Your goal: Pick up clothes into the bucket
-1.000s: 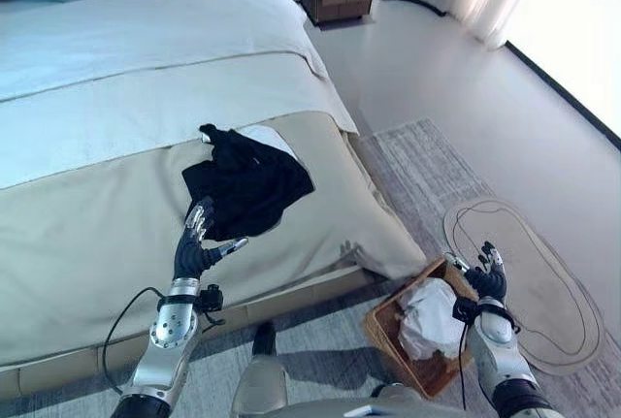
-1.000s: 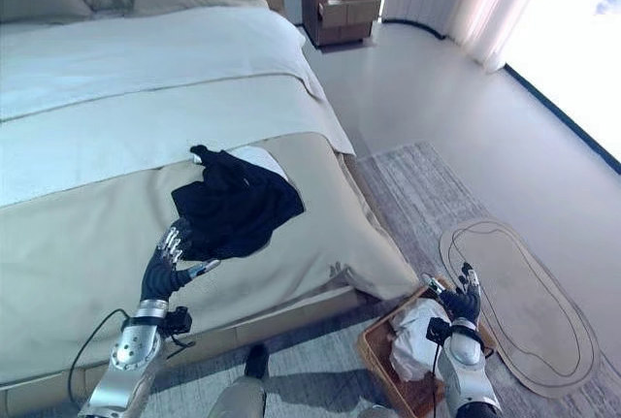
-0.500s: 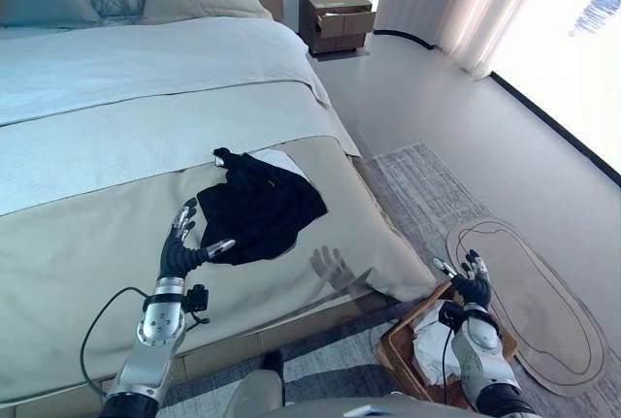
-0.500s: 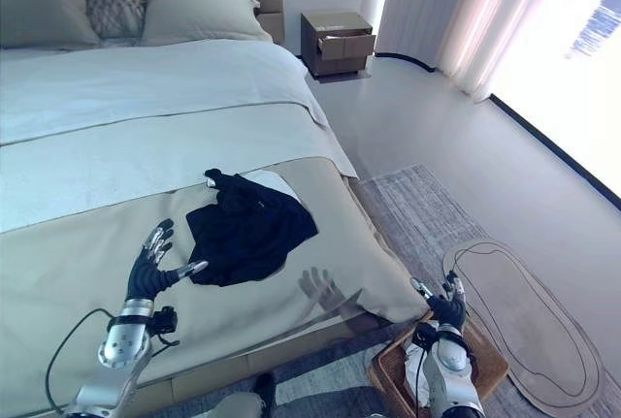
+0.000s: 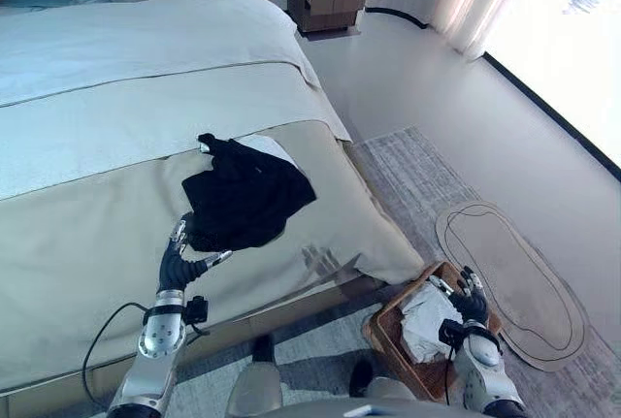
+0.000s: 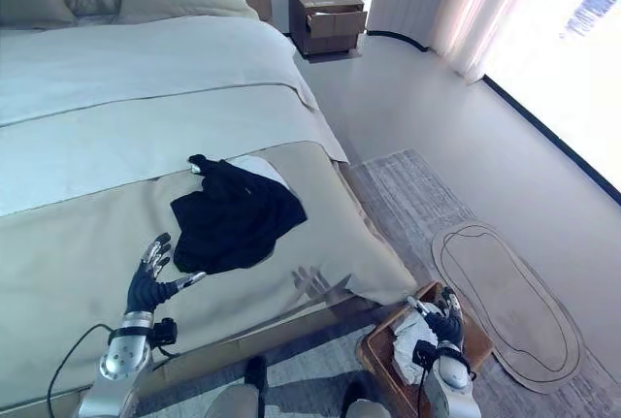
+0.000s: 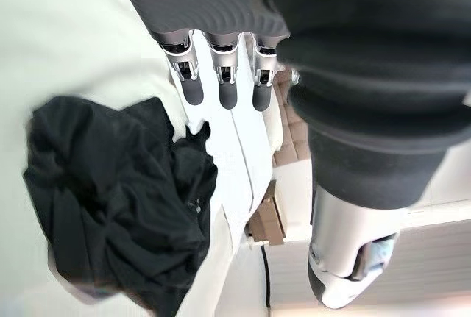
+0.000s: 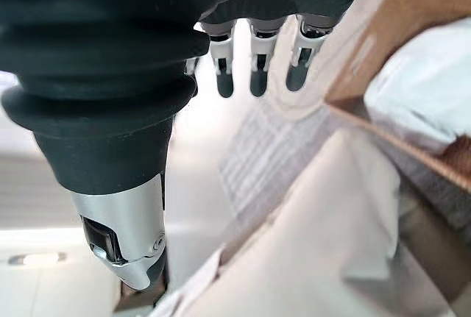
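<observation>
Partly done: a white garment (image 5: pixel 419 319) lies in the basket (image 5: pixel 380 333), the black garment (image 5: pixel 245 194) remains on the bed (image 5: pixel 87 234); left hand (image 5: pixel 179 261) spread beside it, right hand (image 5: pixel 469 302) spread over the basket, both empty.

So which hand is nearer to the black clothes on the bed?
Left. The left hand, open, is at the near edge of the black clothes on the bed. The right hand, open, is off the bed over the basket on the floor.

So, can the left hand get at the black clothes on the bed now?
Probably yes. The left hand is open beside the black clothes, its fingers at their near edge, and nothing lies between them on the bed.
</observation>
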Robot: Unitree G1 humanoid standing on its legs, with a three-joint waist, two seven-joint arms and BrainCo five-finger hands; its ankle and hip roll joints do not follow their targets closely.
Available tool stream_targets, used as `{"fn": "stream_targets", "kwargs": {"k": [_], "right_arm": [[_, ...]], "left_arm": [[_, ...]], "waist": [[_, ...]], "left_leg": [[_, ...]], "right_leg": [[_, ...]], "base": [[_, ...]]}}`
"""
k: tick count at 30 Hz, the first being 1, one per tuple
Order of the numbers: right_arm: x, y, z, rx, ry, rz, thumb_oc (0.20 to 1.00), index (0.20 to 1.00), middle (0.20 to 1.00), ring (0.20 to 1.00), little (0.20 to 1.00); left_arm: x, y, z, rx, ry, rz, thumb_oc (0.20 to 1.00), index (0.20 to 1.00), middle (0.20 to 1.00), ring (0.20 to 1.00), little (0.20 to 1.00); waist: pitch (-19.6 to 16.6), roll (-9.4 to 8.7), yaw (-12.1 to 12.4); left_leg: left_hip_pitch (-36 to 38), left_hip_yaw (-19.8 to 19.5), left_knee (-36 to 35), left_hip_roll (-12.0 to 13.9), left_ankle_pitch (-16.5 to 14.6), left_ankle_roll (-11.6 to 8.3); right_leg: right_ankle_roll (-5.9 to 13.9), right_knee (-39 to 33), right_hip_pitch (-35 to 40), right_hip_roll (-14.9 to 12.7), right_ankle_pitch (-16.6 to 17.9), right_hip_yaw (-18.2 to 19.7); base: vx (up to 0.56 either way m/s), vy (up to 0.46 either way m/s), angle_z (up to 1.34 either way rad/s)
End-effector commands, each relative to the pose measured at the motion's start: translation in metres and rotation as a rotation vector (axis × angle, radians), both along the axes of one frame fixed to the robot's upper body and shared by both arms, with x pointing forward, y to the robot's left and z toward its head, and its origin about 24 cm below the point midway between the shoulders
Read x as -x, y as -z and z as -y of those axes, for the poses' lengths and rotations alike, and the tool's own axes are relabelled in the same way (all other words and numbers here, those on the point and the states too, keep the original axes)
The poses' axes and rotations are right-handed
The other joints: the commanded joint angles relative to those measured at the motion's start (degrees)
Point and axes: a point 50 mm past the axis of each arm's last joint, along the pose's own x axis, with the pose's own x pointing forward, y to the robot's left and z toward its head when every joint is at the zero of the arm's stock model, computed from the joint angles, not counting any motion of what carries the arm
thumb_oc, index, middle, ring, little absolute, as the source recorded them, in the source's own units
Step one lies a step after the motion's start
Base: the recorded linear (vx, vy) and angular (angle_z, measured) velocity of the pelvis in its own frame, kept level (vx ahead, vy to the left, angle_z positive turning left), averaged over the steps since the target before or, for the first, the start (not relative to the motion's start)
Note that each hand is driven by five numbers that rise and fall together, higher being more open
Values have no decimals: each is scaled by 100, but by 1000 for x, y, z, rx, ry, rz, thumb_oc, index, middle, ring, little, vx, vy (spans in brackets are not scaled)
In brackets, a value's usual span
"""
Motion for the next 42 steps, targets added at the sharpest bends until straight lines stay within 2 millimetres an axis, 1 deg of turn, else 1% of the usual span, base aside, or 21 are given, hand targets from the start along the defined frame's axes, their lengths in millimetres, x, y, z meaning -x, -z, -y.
{"fn": "stream_targets", "kwargs": {"k": [1,2,4,6,8,9,10,14,15,17,18,20,21,23,24,25,26,27,32,40,42], "right_arm": [[-25,-37,19,42,53,200,1000,1000,1000,1000,1000],[-25,-37,19,42,53,200,1000,1000,1000,1000,1000],[-25,-39,19,39,66,214,1000,1000,1000,1000,1000],[-31,-45,15,25,72,254,1000,1000,1000,1000,1000],[-34,-46,13,16,76,262,1000,1000,1000,1000,1000],[-47,-53,4,4,51,300,1000,1000,1000,1000,1000],[-53,-56,1,2,40,312,1000,1000,1000,1000,1000],[-65,-65,-10,7,-6,349,1000,1000,1000,1000,1000],[-72,-70,-15,10,-23,371,1000,1000,1000,1000,1000],[-77,-75,-17,14,-33,387,1000,1000,1000,1000,1000],[-84,-83,-22,17,-53,418,1000,1000,1000,1000,1000],[-88,-88,-24,22,-60,437,1000,1000,1000,1000,1000],[-96,-100,-27,38,-78,484,1000,1000,1000,1000,1000],[-100,-105,-27,45,-78,501,1000,1000,1000,1000,1000],[-107,-117,-30,66,-96,544,1000,1000,1000,1000,1000],[-108,-117,-30,66,-95,545,1000,1000,1000,1000,1000],[-111,-124,-31,82,-106,572,1000,1000,1000,1000,1000],[-111,-125,-31,82,-106,573,1000,1000,1000,1000,1000],[-111,-133,-29,113,-124,609,1000,1000,1000,1000,1000],[-110,-137,-26,122,-153,633,1000,1000,1000,1000,1000],[-110,-139,-25,125,-155,643,1000,1000,1000,1000,1000]], "left_arm": [[-11,-29,-11,-58,-37,141,1000,1000,1000,1000,1000],[-11,-29,-11,-58,-37,141,1000,1000,1000,1000,1000],[-12,-28,-12,-87,-49,139,1000,1000,1000,1000,1000],[-15,-30,-13,-130,-57,148,1000,1000,1000,1000,1000],[-17,-33,-13,-169,-59,158,1000,1000,1000,1000,1000],[-25,-38,-17,-245,-75,176,1000,1000,1000,1000,1000],[-29,-40,-18,-261,-89,186,1000,1000,1000,1000,1000],[-38,-42,-22,-357,-125,191,1000,1000,1000,1000,1000],[-47,-46,-25,-399,-161,201,1000,1000,1000,1000,1000],[-53,-51,-26,-409,-180,214,1000,1000,1000,1000,1000],[-65,-61,-28,-447,-212,242,1000,1000,1000,1000,1000],[-70,-65,-29,-473,-225,254,1000,1000,1000,1000,1000],[-83,-75,-34,-525,-266,265,1000,1000,1000,1000,1000],[-89,-82,-36,-557,-284,278,1000,1000,1000,1000,1000],[-100,-95,-44,-648,-322,283,1000,1000,1000,1000,1000],[-100,-95,-43,-648,-322,285,1000,1000,1000,1000,1000],[-107,-106,-52,-733,-371,280,1000,1000,1000,1000,1000],[-108,-106,-52,-733,-371,280,1000,1000,1000,1000,1000],[-115,-134,-73,-919,-476,290,1000,1000,1000,1000,1000],[-120,-154,-96,-1116,-552,221,1000,1000,1000,1000,1000],[-121,-159,-97,-1132,-555,226,1000,1000,1000,1000,1000]], "waist": [[124,-88,-3],[119,-89,-3],[149,-10,-82],[293,-41,-110],[363,-76,-98],[602,-124,-106],[672,-160,-83],[870,-209,-92],[1021,-254,-124],[1092,-269,-143],[1206,-314,-182],[1254,-330,-207],[1388,-370,-263],[1434,-370,-280],[1576,-379,-349],[1575,-377,-345],[1650,-387,-401],[1649,-386,-398],[1835,-405,-549],[1835,-438,-732],[1835,-437,-747]], "left_leg": [[-464,-434,186,239,101,-152],[-452,-434,143,242,129,-158],[-478,-224,-10,231,134,-149],[-628,-93,90,116,60,-69],[-749,-2,193,75,17,-25],[-1014,150,332,40,-11,38],[-1183,225,456,39,-31,65],[-1410,331,540,37,-44,117],[-1565,338,575,39,-15,124],[-1649,336,585,51,10,121],[-1801,311,596,50,47,114],[-1914,303,638,51,60,111],[-2093,278,726,58,71,108],[-2215,264,808,60,55,105],[-2411,237,1006,54,3,96],[-2425,235,1017,54,-2,96],[-2552,209,1118,51,-22,94],[-2561,208,1124,51,-25,94],[-3095,135,1614,33,-146,119],[-3687,90,2114,45,-283,149],[-3757,77,2141,45,-294,155]], "right_leg": [[236,-194,138,-161,372,171],[232,-190,128,-161,372,171],[327,-171,45,-351,373,233],[377,-88,-222,-549,475,358],[395,-10,-402,-616,501,445],[427,93,-772,-711,622,560],[436,145,-962,-749,666,612],[440,170,-1265,-797,762,658],[437,190,-1415,-817,792,633],[436,214,-1516,-828,803,621],[429,242,-1679,-816,815,581],[422,284,-1783,-818,812,575],[413,386,-1961,-802,807,586],[407,461,-2073,-793,784,587],[393,643,-2270,-765,737,640],[393,651,-2282,-765,734,640],[381,766,-2419,-751,701,663],[381,772,-2427,-752,699,664],[351,1235,-2948,-710,552,753],[340,1623,-3554,-666,484,857],[345,1646,-3638,-664,491,863]], "base": [[75,146,-1],[50,168,-11],[26,214,-27],[-95,183,-29],[-149,128,-35],[-201,127,-33],[-218,167,-38],[-55,73,-27],[-80,50,-12],[-61,21,-5],[-54,6,-4],[-58,0,-3],[-60,-10,-3],[-57,-4,8],[-44,4,9],[-65,12,-2],[0,0,0],[-38,12,5],[-27,9,-2],[-3,6,0],[-9,11,-2]]}}
